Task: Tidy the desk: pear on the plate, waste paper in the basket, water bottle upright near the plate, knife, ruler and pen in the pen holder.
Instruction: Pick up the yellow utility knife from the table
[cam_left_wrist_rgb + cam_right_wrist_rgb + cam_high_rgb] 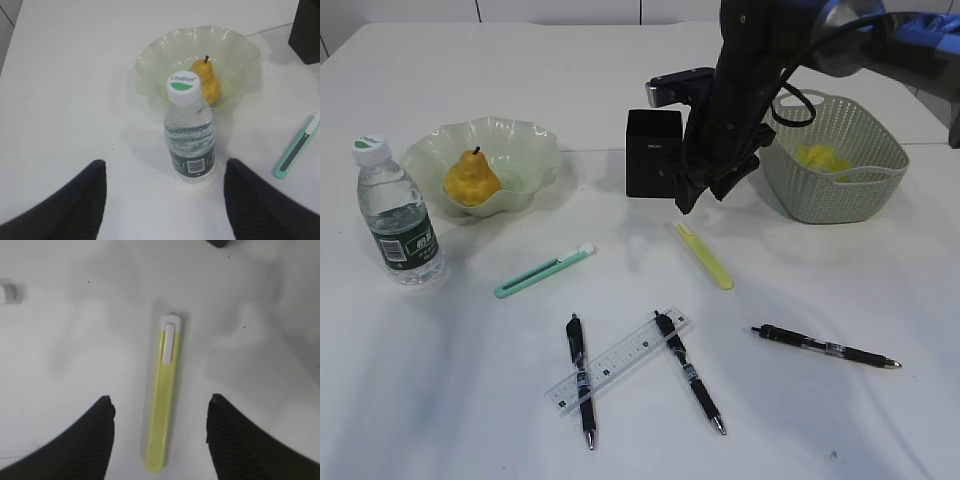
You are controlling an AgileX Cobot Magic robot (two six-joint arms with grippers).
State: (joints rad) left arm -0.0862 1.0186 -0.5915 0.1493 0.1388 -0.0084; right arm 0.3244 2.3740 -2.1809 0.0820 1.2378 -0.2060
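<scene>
Currently a large white desk (440, 400) is shown from a slanted front view, with some of the tidying already done. At the right rear an oval grey-green basket (880, 135) is seen holding yellow waste paper (820, 158). At the left rear a pale green ruffled plate (535, 150) is seen with the yellow pear (472, 180) resting in it, and the water bottle (398, 215) is stood upright just beside the plate. A black square pen holder (650, 150) is placed near the middle rear.

Above the desk, in front of the pen holder, the right gripper (160, 435) is held with its jaws apart, well above a yellow utility knife (164, 400) that lies flat on the desk, untouched. The left gripper (165, 200) is also held with jaws apart, facing the bottle and gripping nothing.

Left on the desk are a teal utility knife (545, 273), a clear ruler (620, 360) lying across two black pens (582, 380) (690, 372), and a third pen (825, 347) apart at the right.

The step in hand is judged to be picking up the yellow knife. A good grasp is best made by lowering straight down, keeping the knife centred, and closing across its narrow width near the middle, since a thin flat body can slip or tilt.
</scene>
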